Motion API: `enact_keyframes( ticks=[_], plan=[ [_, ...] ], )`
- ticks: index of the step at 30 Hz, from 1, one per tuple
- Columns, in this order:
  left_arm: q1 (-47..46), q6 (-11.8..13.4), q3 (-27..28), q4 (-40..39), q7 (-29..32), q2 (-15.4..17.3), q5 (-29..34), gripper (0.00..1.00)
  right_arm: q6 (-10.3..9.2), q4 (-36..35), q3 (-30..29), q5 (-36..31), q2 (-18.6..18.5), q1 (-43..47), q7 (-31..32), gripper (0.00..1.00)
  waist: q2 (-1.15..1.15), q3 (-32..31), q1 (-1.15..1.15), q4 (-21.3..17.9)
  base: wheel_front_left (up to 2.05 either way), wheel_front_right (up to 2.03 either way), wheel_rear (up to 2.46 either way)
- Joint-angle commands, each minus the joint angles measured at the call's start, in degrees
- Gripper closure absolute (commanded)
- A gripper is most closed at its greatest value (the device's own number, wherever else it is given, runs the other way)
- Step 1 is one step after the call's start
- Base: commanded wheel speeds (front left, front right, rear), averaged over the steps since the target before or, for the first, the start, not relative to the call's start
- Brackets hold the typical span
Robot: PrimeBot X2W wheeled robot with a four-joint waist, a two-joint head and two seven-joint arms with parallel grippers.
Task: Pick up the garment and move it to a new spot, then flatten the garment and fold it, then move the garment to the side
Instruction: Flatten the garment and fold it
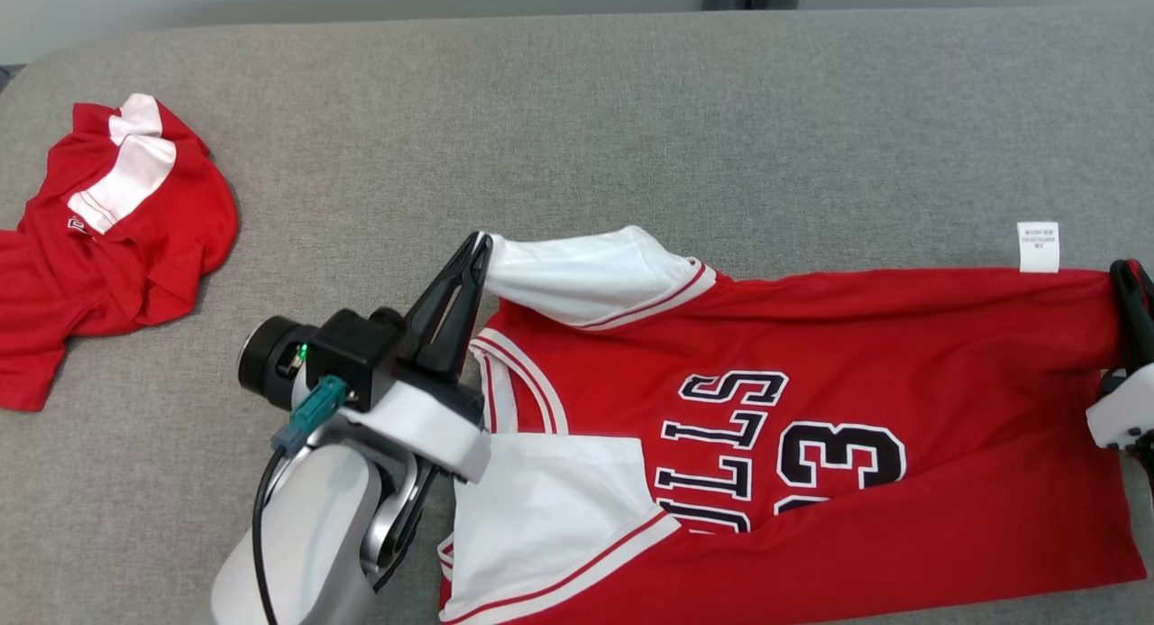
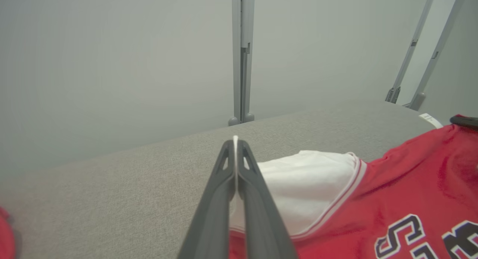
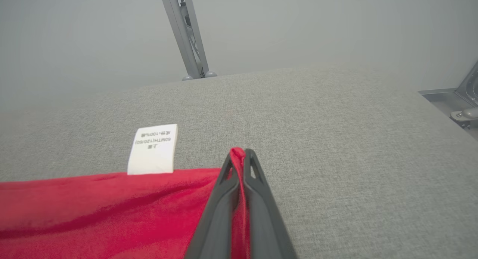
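Note:
The garment (image 1: pixel 811 336) is a red basketball jersey with white sleeves and black lettering, spread sideways across the grey table. My left gripper (image 1: pixel 478 246) is shut on the tip of its far white sleeve (image 1: pixel 586 273); white cloth shows pinched between the fingers (image 2: pixel 236 154). At the right edge, my right gripper (image 1: pixel 1127 278) is shut on the jersey's far hem corner, with red fabric squeezed between its fingers (image 3: pixel 239 162). A white care label (image 3: pixel 153 148) sticks out from the hem beside it.
A second red and white garment (image 1: pixel 108 237) lies crumpled at the table's far left. Grey upholstered table surface (image 1: pixel 631 111) stretches behind the jersey. Metal frame posts (image 2: pixel 242 57) stand beyond the table's back edge.

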Motion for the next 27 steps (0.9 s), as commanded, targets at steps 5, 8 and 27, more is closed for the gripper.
enact_keyframes(
  ticks=[5, 8, 27],
  plan=[
    [4.37, -0.13, -0.98, -5.13, 1.45, 2.68, 0.24, 1.0, -0.02, -1.48, 1.21, 1.47, -1.21, 3.33, -2.26, 1.0, 0.0, -1.52, 0.0, 0.1, 0.0, 0.0, 0.0],
    [6.88, -0.32, -1.91, -8.07, 2.67, 4.3, 0.62, 1.0, -0.02, -2.8, 1.88, 1.89, -1.78, 4.94, -3.14, 1.0, 0.0, -2.25, 0.0, 0.0, 0.0, 0.0, 0.0],
    [22.41, -1.54, -6.32, -23.95, 13.35, 16.07, 0.22, 1.0, -0.02, -9.01, 7.02, 3.84, -7.32, 14.5, -2.76, 1.0, 0.0, -5.98, 0.0, 0.06, 0.0, 0.0, 0.0]
  ],
)
